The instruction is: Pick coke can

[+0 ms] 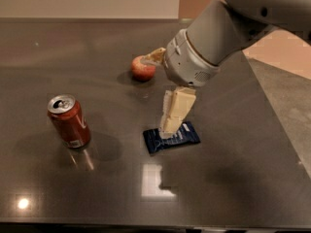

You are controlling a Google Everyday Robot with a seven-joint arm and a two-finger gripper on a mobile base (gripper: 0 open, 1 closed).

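Dark table (233,174) with coke can (69,123), apple (141,70), blue packet (187,136); end effector (157,93) above packet.

Single camera view, mounted high on the near side of the table (233,198), tilted down and facing the far wall. Close range: tabletop fills nearly the whole frame. Arm enters upper right; gripper (163,91) sits mid-frame, fingers spread apart.

Some kitchen or break room, I'd say: glossy dark counter (243,171), an apple (142,69), a snack packet (167,142), my gripper (161,91) spread wide between them.
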